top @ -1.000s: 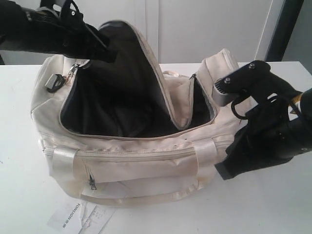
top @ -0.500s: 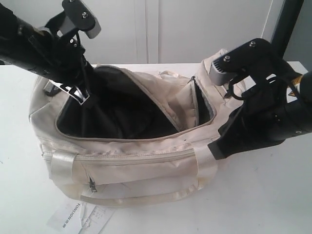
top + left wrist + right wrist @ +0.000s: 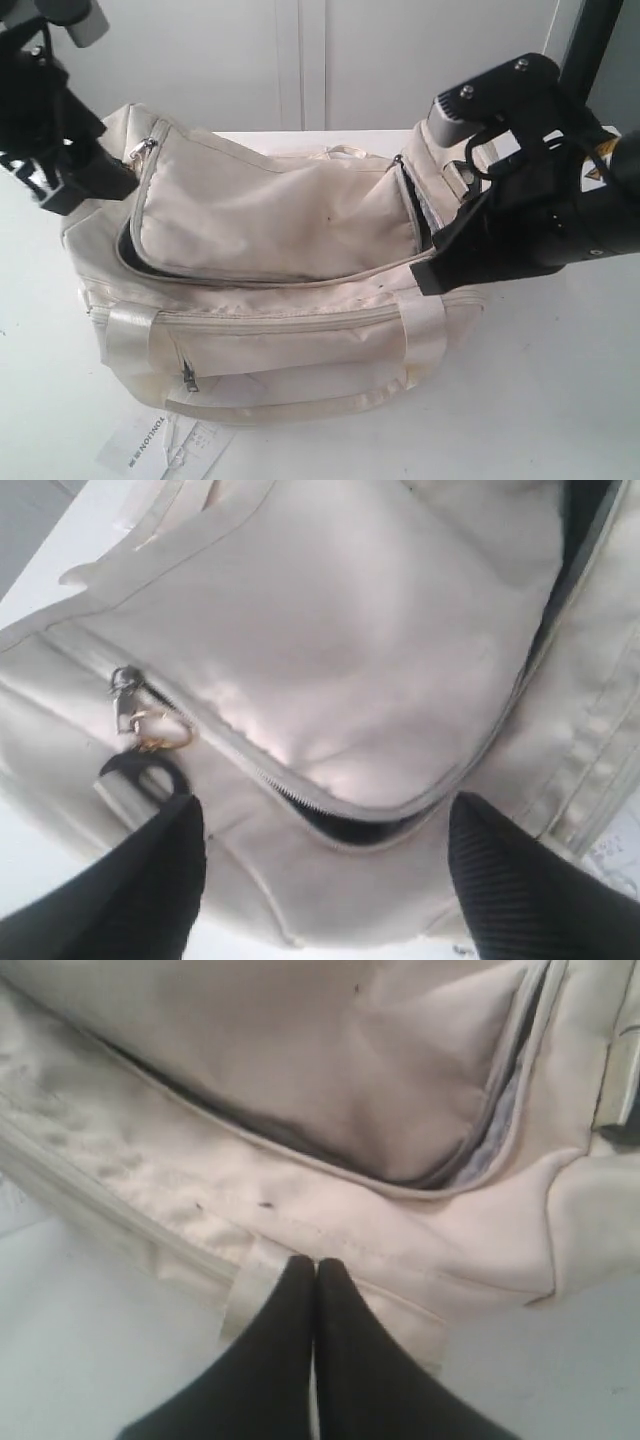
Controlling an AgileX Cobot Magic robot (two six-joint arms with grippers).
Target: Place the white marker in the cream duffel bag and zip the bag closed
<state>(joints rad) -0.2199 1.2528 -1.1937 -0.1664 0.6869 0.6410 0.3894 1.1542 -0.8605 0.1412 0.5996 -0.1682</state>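
The cream duffel bag (image 3: 270,215) lies on the white table with its top flap (image 3: 350,640) down over the opening. The zip is undone, and a dark gap shows along the flap's front edge (image 3: 240,278) and right end. The zip pull (image 3: 124,695) hangs at the bag's left end by a gold clasp and a black D-ring (image 3: 140,772). My left gripper (image 3: 325,808) hovers open off that left end (image 3: 85,185), holding nothing. My right gripper (image 3: 316,1266) is shut, its tips against the bag's front rim by the right handle strap (image 3: 428,278). The white marker is out of view.
A printed white paper tag (image 3: 150,447) lies on the table (image 3: 560,400) in front of the bag's left corner. A white wall or cabinet stands close behind the bag. A dark post (image 3: 590,40) rises at the back right.
The flap, held up by my left gripper a second ago, has dropped over the opening. The left gripper has let go and pulled away to the left. The right gripper has edged up along the bag.
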